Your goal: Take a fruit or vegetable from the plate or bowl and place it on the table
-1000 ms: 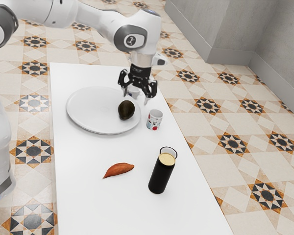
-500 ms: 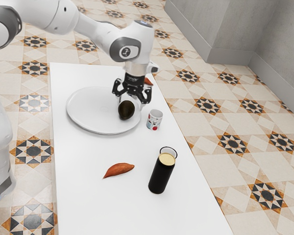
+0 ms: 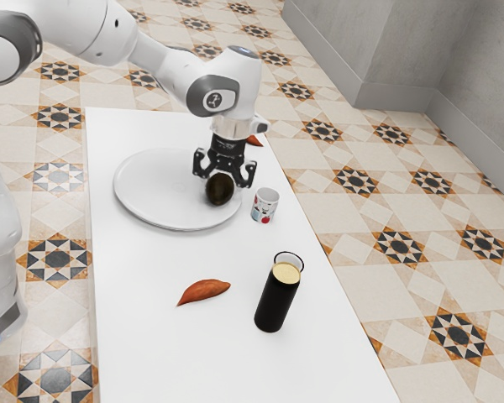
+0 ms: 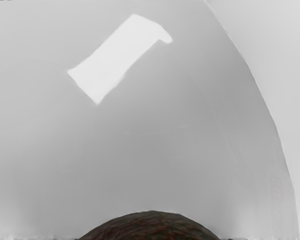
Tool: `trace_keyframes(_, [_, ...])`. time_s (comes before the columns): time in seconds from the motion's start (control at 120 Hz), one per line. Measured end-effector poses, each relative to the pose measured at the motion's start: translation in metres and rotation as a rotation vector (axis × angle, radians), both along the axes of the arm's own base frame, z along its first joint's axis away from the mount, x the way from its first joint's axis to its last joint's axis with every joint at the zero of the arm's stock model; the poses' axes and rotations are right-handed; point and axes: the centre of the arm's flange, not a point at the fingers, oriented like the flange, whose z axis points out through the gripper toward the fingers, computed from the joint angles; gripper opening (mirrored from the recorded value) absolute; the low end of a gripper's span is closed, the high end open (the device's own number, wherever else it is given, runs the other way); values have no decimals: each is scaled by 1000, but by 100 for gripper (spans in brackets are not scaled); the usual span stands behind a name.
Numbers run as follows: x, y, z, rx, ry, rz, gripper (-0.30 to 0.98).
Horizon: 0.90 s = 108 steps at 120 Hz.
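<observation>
Patterned floor tiles [image 3: 401,246] flank the white bench [image 3: 151,344]; its long edge at the exterior view's right passes near the plate [image 3: 147,189] and mug [image 3: 265,205]. White bench surface separates the plate from an orange sweet potato [image 3: 204,290] and black tumbler [image 3: 274,306]. The dark avocado [image 3: 221,190] is at the plate's mug side, directly under the tool [image 3: 227,157]; whether the tool is spread or pinching it cannot be determined.

Patterned cup [image 3: 265,206]: upright. Black tumbler [image 3: 275,300]: upright, near sweet potato [image 3: 204,290]. Reddish item [image 3: 254,141]: partly hidden, possibly produce.
</observation>
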Motion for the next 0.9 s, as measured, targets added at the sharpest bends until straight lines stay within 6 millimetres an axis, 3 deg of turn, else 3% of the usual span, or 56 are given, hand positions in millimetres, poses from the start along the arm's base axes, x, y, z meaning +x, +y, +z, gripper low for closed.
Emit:
trace_keyframes(0.092, [0,-2,4,5,-6,6,34])
trace_keyframes(0.233, [-6,-17,35,18,-36,-12,33])
trace_keyframes(0.325, [-9,-25,43,-3,-33,-20,33])
trace_keyframes(0.5, [-2,-79,49,-64,-21,-104,34])
trace_keyframes(0.75, [31,-149,19,-153,52,-233,33])
trace_keyframes(0.867, [35,-167,2,-176,87,-265,34])
trace_keyframes(0.9, [35,-169,0,-180,91,-269,39])
